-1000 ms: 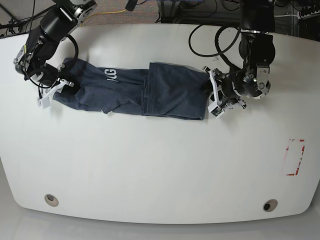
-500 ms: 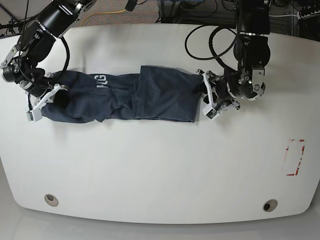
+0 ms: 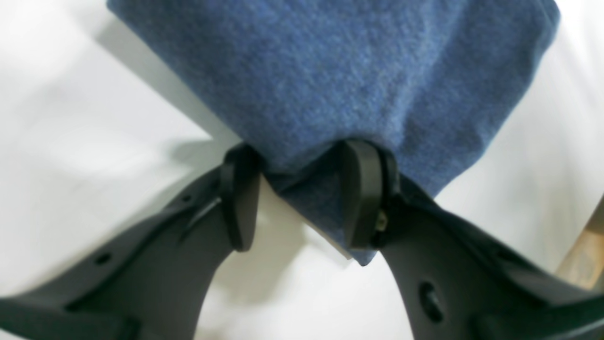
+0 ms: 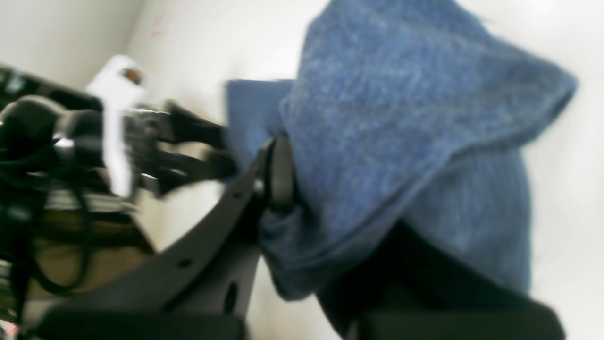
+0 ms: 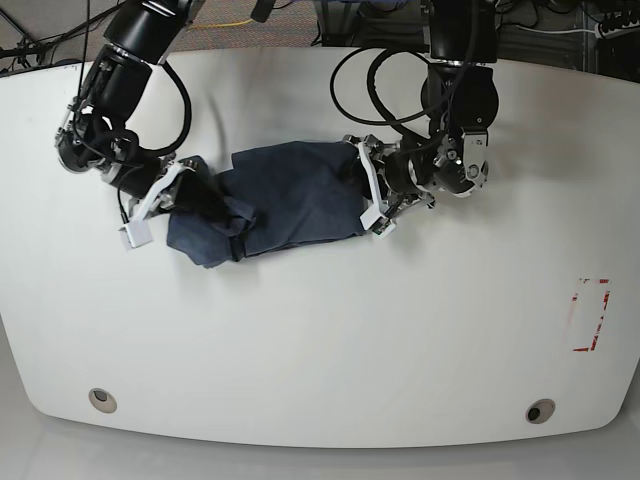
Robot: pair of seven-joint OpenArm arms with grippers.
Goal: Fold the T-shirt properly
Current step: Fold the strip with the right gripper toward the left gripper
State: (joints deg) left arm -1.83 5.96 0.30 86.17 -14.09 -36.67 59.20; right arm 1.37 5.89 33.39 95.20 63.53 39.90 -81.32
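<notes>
The dark blue T-shirt (image 5: 290, 195) lies bunched up on the white table (image 5: 320, 340), between my two grippers. My left gripper (image 5: 368, 195) is at its right end. In the left wrist view the jaws of the left gripper (image 3: 302, 189) stand part-way apart, closed on a thick wad of the T-shirt (image 3: 330, 71) that touches both pads. My right gripper (image 5: 178, 198) is at the shirt's left end. In the blurred right wrist view the right gripper (image 4: 306, 203) is shut on the T-shirt (image 4: 401, 118), whose cloth drapes over and hides one finger. No lettering shows.
A red-outlined rectangle (image 5: 590, 315) is marked near the table's right edge. Two round holes (image 5: 100, 400) (image 5: 540, 411) sit near the front edge. Black cables (image 5: 400, 80) loop over the table behind the left arm.
Both grippers have moved toward each other along the table. The shirt, stretched out long a second ago, is now gathered into a shorter, crumpled bundle in the middle.
</notes>
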